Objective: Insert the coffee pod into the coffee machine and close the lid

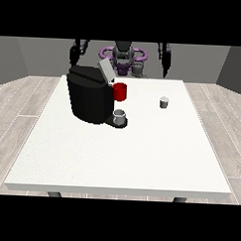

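A black coffee machine (88,97) stands on the white table (126,157) at the left of middle, its grey lid (105,70) tilted up and open. A grey cup (120,116) sits on the machine's drip base. The machine's red pod holder juts out above the cup. The small grey coffee pod (164,102) stands alone on the table to the right. Both hands hang at the robot's sides behind the far table edge: the hand at the view's left (74,54) and the hand at the view's right (166,57). Neither touches anything.
The robot's torso (123,55) is behind the table's far edge. Grey wood floor surrounds the table. Bare table surface stretches in front of the machine and around the pod.
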Available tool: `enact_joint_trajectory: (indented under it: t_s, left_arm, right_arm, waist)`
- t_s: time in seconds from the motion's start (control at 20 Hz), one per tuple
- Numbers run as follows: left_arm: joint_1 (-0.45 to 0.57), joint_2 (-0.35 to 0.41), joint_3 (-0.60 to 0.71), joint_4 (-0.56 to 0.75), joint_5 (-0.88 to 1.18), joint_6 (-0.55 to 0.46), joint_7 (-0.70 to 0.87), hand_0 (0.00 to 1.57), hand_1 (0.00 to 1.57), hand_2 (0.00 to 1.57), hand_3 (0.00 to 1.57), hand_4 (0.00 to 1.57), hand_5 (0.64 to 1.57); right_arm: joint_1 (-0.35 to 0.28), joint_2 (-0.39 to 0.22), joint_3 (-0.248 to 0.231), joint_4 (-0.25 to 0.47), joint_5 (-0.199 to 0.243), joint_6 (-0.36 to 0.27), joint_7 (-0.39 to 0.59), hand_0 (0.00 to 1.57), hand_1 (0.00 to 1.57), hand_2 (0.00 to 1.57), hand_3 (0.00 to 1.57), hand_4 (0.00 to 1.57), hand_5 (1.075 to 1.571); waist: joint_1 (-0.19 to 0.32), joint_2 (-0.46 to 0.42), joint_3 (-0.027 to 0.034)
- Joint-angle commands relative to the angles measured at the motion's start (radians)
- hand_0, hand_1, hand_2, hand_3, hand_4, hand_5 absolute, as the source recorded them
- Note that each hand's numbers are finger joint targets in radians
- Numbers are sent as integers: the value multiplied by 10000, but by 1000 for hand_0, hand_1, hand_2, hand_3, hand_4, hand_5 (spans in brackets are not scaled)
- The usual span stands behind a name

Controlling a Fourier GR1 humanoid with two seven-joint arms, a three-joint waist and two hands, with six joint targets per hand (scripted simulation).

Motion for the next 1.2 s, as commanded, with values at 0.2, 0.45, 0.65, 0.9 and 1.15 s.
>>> enact_joint_trajectory:
  t_s: [0.2, 0.45, 0.65, 0.9, 1.15]
  left_arm:
    - [-73, 2197, 481, 563, -396, -1947, -1739, 0, 0, 0, 0, 0, 1571]
    - [-1460, 3601, 735, 1212, -1388, -2286, -1779, 0, 0, 0, 0, 0, 1571]
    - [-2192, 4192, 1162, 2254, -1688, -2470, -1319, 0, 0, 0, 0, 0, 1571]
    - [-3195, 4362, 912, 3542, -2553, -2373, -1541, 0, 0, 0, 0, 0, 1571]
    - [-3938, 4838, 905, 4820, -3060, -2887, -1786, 0, 0, 0, 0, 0, 1571]
  right_arm:
    - [252, 174, 155, 125, -91, 240, -198, 0, 0, 0, 0, 0, 1571]
    - [-882, 341, 247, 137, 1564, -1427, -579, 0, 0, 0, 0, 0, 1571]
    - [-741, 216, 464, -123, 1575, -1099, -470, 0, 0, 0, 0, 0, 1571]
    - [-2086, 280, 649, -574, 1895, -1273, 699, 0, 0, 0, 0, 0, 1571]
    - [-1865, 1004, 1032, -165, 1891, -1661, 239, 0, 0, 0, 0, 0, 1571]
  waist:
    - [141, -72, -66]
    - [-319, 1059, -68]
    - [-1007, 1185, -66]
    - [-1331, 1931, -73]
    - [-1303, 2151, -66]
